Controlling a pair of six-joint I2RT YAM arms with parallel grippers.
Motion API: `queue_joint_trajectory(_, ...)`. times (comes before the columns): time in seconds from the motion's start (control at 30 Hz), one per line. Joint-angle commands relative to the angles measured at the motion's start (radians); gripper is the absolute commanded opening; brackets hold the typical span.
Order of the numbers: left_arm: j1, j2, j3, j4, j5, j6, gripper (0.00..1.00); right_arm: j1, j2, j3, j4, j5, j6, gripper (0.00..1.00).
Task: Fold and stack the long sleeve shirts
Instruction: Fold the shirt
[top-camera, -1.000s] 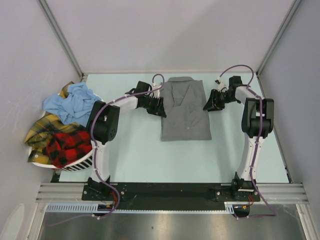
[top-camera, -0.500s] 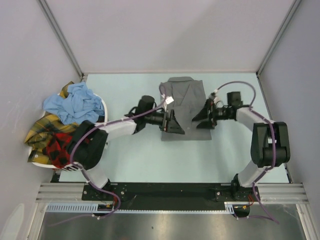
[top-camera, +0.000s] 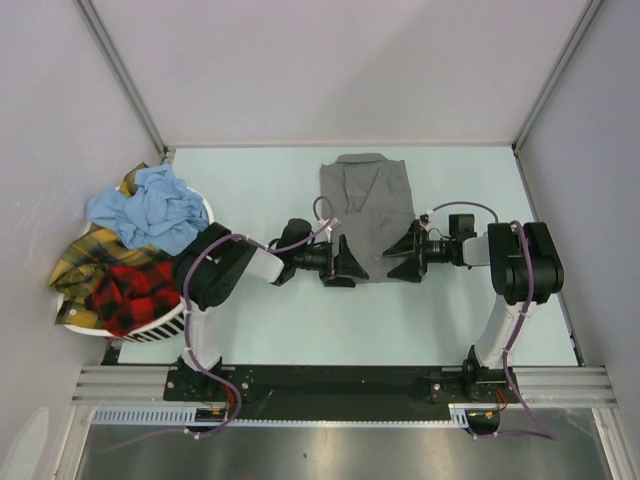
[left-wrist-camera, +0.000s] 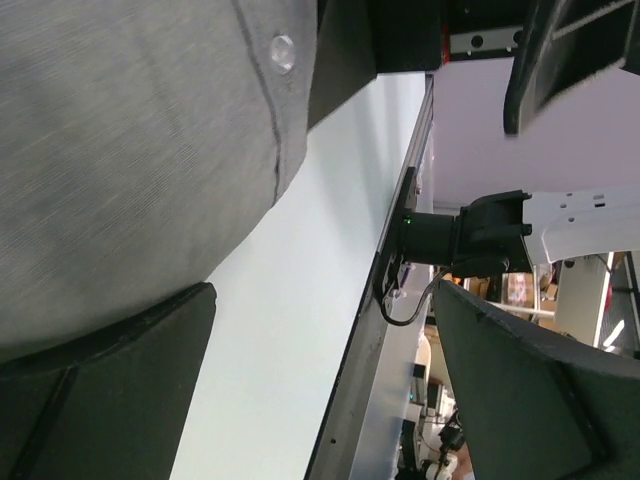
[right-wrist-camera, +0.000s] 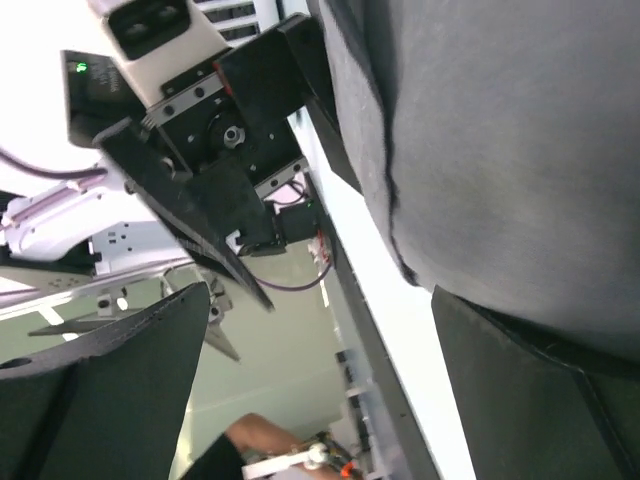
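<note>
Since a second ago both arms have drawn back from the middle of the grey shirt's sides to its near end, and their jaws have gone from partly closed to wide apart. The left gripper now stands at the near left corner and the right gripper at the near right corner, each pointing inward at the cloth and holding nothing.

From above the shirt looks like a folded rectangle, collar toward the far wall, in the middle of the table. Only the wrist cameras show how close the fingers are. In the left wrist view the grey hem with one button lies against one finger, and bare table fills the gap to the other. In the right wrist view the cloth edge runs down to one finger (contact cannot be told), and the opposite gripper faces it.

Open room is wide in front of the shirt and on both its sides. At the table's left edge the white basket carries the light blue shirt, the yellow plaid shirt and the red-and-black plaid shirt — right beside the left arm
</note>
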Motion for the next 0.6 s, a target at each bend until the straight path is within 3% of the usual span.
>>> queue_joint_trajectory(0.0,0.112,-0.031,-0.114,-0.126,-0.114,0.077,0.99,-0.127,0.064,-0.013,-0.26,0.133,-0.139,1.0)
queue_joint_trajectory(0.1,0.18,-0.142,-0.19,-0.2,-0.093,0.185,1.0,-0.19,0.017,0.027,-0.478,0.144,-0.319,1.0)
queue_joint_trajectory(0.2,0.175,-0.287,-0.196,-0.262,-0.042,0.305,1.0,-0.182,-0.074,0.061,-0.541,0.124,-0.345,1.0)
queue_joint_trajectory(0.37,0.068,-0.39,-0.086,-0.23,-0.041,0.335,1.0,-0.057,-0.27,0.041,-0.215,0.11,-0.037,1.0)
queue_joint_trajectory(0.4,0.018,-0.372,-0.064,-0.202,-0.065,0.338,0.99,-0.01,-0.278,0.03,-0.073,0.13,0.022,1.0)
queue_joint_trajectory(0.43,-0.004,-0.349,-0.041,-0.184,-0.079,0.33,0.99,0.007,-0.278,0.023,-0.029,0.146,0.116,1.0)
queue_joint_trajectory(0.57,-0.076,-0.203,0.049,-0.056,-0.174,0.235,0.99,0.032,-0.225,0.015,0.093,0.207,0.229,1.0)
